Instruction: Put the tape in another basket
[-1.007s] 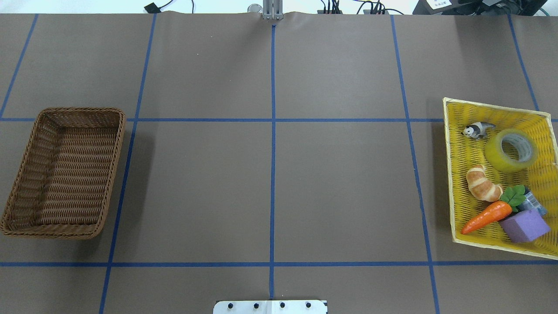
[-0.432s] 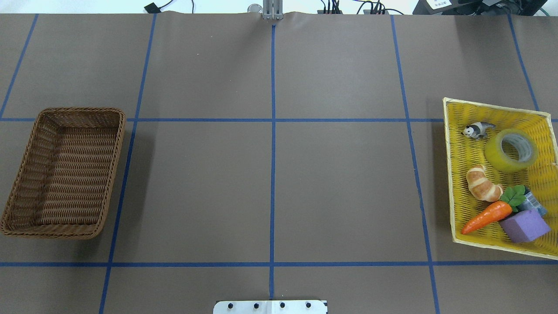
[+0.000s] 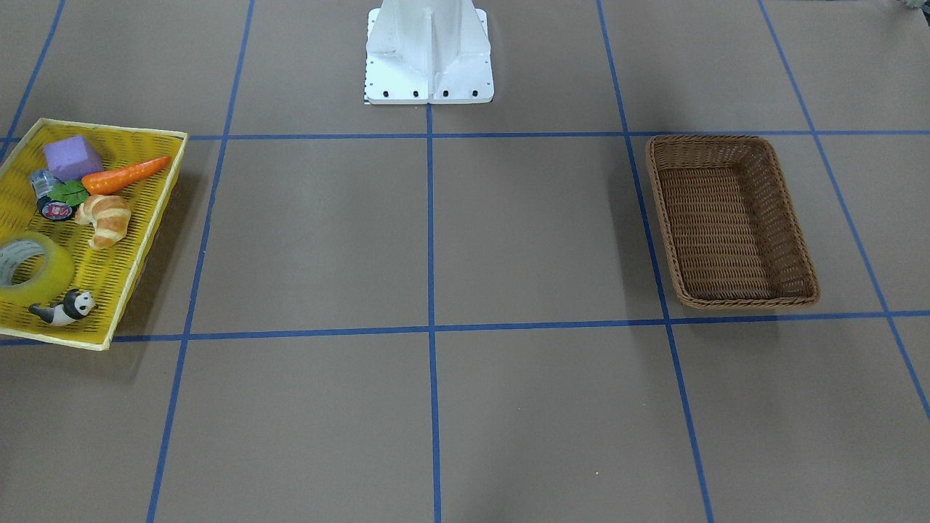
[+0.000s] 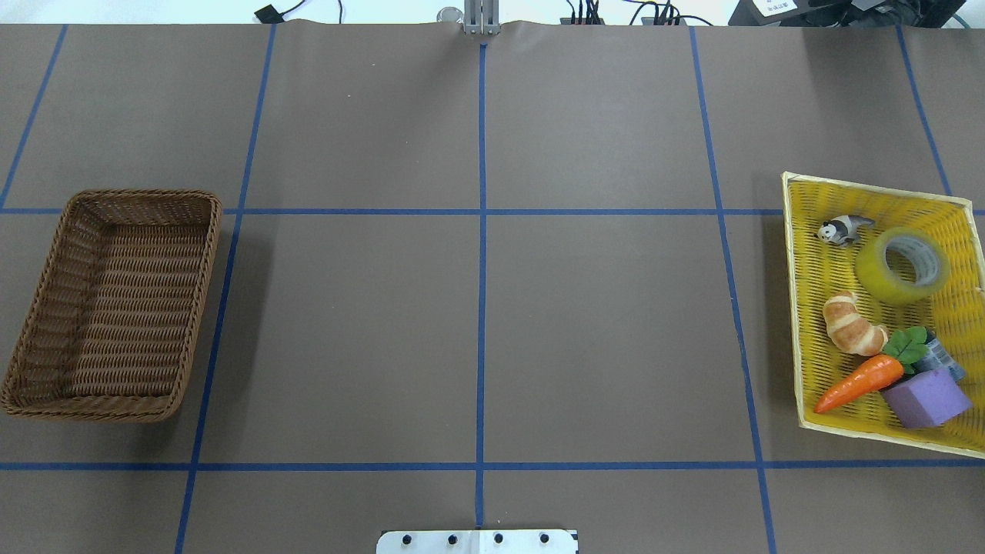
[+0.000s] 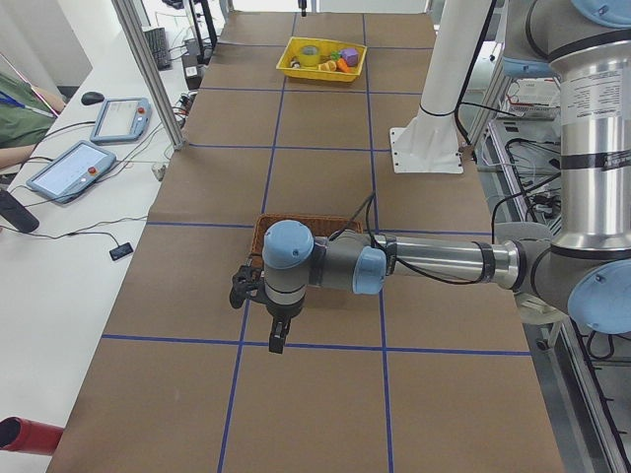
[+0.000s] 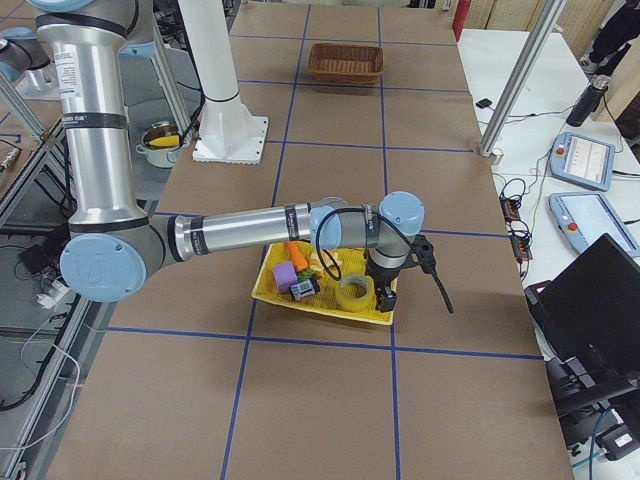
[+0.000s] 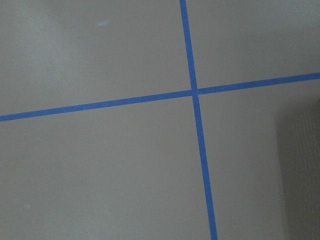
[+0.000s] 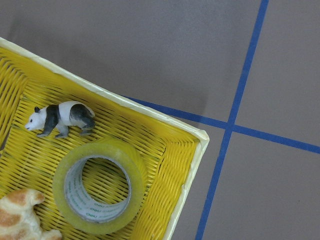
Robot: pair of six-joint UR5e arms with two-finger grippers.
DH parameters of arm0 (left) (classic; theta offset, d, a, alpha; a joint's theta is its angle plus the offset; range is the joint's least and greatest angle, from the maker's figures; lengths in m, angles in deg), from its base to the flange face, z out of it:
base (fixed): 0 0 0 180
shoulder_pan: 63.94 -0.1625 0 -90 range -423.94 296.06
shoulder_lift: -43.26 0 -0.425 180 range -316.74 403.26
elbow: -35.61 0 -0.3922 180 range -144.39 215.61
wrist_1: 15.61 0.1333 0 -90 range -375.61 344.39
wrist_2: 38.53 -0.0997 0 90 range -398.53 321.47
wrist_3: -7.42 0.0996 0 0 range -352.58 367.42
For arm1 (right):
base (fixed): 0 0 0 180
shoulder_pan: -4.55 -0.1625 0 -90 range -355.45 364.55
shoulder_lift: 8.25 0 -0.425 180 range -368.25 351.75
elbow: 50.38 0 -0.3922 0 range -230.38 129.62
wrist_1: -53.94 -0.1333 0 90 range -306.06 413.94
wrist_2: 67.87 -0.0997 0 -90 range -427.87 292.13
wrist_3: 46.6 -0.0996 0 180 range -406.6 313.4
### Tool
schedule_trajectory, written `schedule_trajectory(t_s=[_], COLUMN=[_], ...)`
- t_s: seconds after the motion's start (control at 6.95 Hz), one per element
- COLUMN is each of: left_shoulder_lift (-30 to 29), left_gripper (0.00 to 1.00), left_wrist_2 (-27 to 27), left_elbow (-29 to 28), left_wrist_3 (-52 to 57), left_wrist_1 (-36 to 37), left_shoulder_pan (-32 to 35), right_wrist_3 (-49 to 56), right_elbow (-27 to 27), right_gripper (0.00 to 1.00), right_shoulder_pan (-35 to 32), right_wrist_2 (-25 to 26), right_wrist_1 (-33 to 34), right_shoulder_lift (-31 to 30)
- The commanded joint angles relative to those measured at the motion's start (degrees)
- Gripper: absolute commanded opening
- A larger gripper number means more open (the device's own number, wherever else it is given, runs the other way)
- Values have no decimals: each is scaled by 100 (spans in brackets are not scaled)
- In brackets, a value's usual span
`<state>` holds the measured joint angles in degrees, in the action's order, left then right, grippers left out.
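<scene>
Right gripper (image 6: 384, 297) hangs over the far end of the yellow tray (image 4: 808, 308). It shows only in the side view, so I can't tell if its jaws are released or clenched. The tape (image 4: 873, 273) lies flat in the tray almost straight below those jaws, untouched. A toy panda (image 8: 62, 117) is just beside it and a croissant (image 4: 853, 325) is near on the other side. A carrot (image 4: 858, 382) and a purple block (image 4: 926, 396) sit farther along the tray. Left gripper (image 5: 279, 340) points down over a crossing of blue lines on the table (image 7: 100, 165); can't tell its jaw state either. The basket (image 4: 115, 300) is just beside the left jaws and well apart from the tape.
</scene>
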<state>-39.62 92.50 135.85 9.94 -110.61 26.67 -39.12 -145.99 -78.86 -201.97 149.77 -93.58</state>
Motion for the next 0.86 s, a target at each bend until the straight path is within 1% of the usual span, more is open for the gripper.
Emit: schedule_trajectory(t_s=[0.0, 0.29, 0.58, 0.72], left_shoulder_lift=[0, 0, 0, 0], left_gripper=[98, 98, 98, 98], left_wrist_2=[2, 2, 2, 2], left_elbow=[5, -39, -82, -100], left_wrist_3=[-14, -6, -6, -15], left_wrist_1=[-9, -18, -9, -27], left_shoulder_pan=[-18, -35, -36, -36], right_wrist_3=[34, -1, -9, 25], right_elbow=[25, 139, 270, 280], right_gripper=[100, 100, 100, 100], right_shoulder_pan=[-9, 26, 35, 227], right_wrist_2=[-20, -2, -20, -11], right_wrist_1=[6, -3, -195, -205], right_shoulder_lift=[-17, 17, 69, 218])
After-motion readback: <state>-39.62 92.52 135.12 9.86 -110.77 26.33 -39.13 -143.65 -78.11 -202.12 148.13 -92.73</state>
